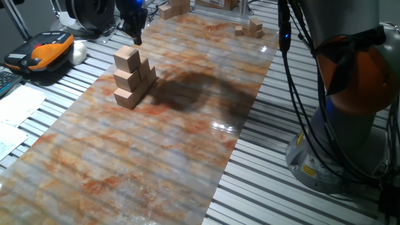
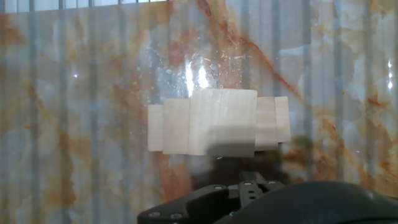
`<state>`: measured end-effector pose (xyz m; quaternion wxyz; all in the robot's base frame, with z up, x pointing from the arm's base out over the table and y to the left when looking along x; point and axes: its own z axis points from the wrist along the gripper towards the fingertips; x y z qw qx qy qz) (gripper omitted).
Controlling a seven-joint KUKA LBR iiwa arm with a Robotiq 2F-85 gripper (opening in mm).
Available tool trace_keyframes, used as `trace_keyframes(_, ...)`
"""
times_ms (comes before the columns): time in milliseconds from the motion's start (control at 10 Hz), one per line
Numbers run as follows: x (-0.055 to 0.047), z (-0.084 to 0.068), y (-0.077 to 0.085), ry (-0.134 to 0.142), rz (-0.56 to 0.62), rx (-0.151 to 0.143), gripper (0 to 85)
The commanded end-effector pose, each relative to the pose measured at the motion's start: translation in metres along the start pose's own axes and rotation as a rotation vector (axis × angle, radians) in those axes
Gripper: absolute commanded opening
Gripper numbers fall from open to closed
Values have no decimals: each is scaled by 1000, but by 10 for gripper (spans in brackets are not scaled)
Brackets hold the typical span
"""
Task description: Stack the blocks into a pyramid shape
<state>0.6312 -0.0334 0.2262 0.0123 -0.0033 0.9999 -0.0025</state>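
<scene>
The light-tan wooden blocks (image 1: 131, 78) stand as a stepped stack three levels high at the left of the marble-patterned board, with one block (image 1: 127, 59) on top. From above in the hand view the stack (image 2: 221, 121) shows as a wide row, with the top block in the middle and the lower ones stepping out on both sides. My gripper (image 1: 134, 37) hangs just above and behind the top block, apart from it, with nothing between the fingers. Its jaws are shut. The dark gripper body (image 2: 249, 199) and the closed fingers show in the hand view.
Smaller wooden pieces (image 1: 250, 28) lie at the far end of the board, and more (image 1: 174, 9) lie at the far left. An orange-and-black tool (image 1: 44, 51) and papers (image 1: 19, 106) lie left of the board. The arm's base (image 1: 350, 125) and cables stand at the right.
</scene>
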Motion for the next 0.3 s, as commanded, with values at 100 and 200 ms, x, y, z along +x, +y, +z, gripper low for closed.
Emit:
trace_keyframes(100,-1,0,0,-3,1,6,0)
trace_keyframes(200,-1,0,0,-5,3,9,0)
